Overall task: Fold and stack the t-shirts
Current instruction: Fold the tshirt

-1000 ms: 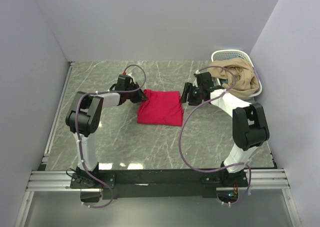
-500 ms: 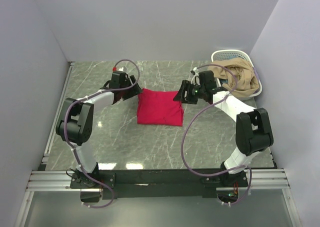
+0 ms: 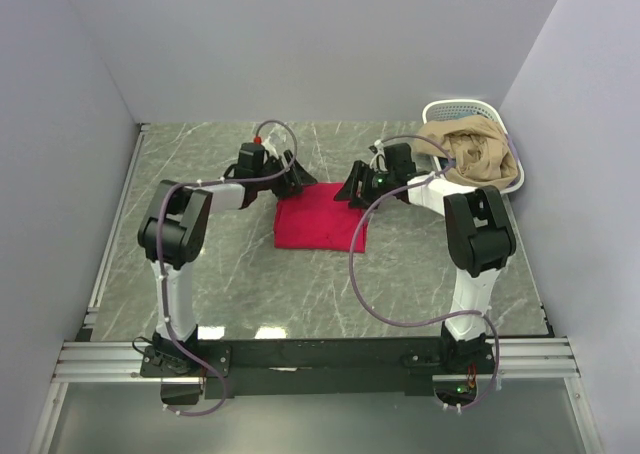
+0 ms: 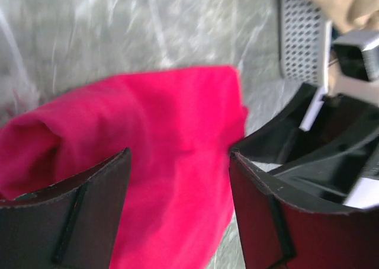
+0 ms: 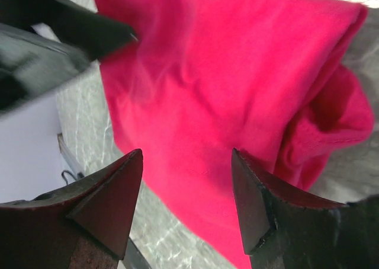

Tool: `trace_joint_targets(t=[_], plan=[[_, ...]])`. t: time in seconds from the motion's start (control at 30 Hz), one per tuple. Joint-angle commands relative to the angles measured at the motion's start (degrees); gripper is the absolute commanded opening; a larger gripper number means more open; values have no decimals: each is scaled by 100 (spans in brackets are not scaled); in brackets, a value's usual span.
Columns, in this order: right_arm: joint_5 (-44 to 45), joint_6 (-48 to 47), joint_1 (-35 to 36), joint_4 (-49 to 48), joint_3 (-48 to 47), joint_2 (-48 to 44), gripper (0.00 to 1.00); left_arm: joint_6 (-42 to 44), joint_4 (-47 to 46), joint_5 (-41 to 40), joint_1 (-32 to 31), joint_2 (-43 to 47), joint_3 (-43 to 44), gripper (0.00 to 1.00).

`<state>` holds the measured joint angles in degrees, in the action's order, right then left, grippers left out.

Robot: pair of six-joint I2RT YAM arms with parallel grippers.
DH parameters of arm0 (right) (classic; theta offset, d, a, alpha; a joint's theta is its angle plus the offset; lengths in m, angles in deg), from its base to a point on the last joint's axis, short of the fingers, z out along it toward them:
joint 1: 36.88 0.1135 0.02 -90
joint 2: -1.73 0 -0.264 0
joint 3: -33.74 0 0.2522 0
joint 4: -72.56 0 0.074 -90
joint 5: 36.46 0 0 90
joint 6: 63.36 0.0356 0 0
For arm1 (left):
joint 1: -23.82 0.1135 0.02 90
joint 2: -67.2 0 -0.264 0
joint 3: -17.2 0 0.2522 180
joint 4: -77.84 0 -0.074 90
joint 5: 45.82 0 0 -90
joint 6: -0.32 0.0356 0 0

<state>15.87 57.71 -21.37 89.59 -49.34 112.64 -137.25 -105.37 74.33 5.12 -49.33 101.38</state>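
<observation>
**A:** Where was the red t-shirt [image 3: 318,229]?

**B:** Folded into a rough rectangle, lying on the grey marbled surface [image 3: 260,274] between the two arms.

**A:** And the left end effector [image 3: 292,183]?

**B:** At the shirt's far left corner, its jaws well apart and nothing clamped. Red cloth showed through the gap.

**A:** The right end effector [image 3: 350,192]?

**B:** At the far right corner, also spread wide and gripping nothing. I couldn't tell whether either touched the cloth.

**A:** Anything else?

**B:** A white lattice basket [image 3: 447,108] stood in the far right corner, with a tan garment [image 3: 478,152] heaped in it.
</observation>
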Motion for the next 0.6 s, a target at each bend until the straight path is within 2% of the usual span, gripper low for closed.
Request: trace_joint_targets(t=[0.0, 0.17, 0.27, 0.37, 0.57], plan=[[539, 66, 23, 172, -258, 1, 68, -210, -221, 378, -20, -326, 218, 73], [1507, -188, 31, 666, 85, -210, 68, 606, 703, -823, -11, -327, 341, 73], [1763, -277, 31, 701, 287, -316, 68, 915, 1011, -1168, 7, -309, 447, 73], [1605, -347, 40, 553, 427, -473, 68, 1039, 968, -1205, 24, -186, 447, 73], [1746, -645, 181, 762, 533, -1413, 68, 1075, 713, -933, -2, 323, 272, 73]])
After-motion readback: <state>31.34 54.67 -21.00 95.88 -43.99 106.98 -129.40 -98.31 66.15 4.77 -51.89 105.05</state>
